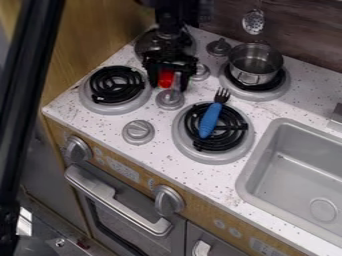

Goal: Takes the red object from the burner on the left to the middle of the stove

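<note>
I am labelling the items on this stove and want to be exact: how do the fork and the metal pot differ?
The fork is long and thin with a blue handle, while the pot is round, hollow and silvery. The fork lies flat on the front burner; the pot stands upright on the back burner. Both rest on burners towards the sink side.
</note>
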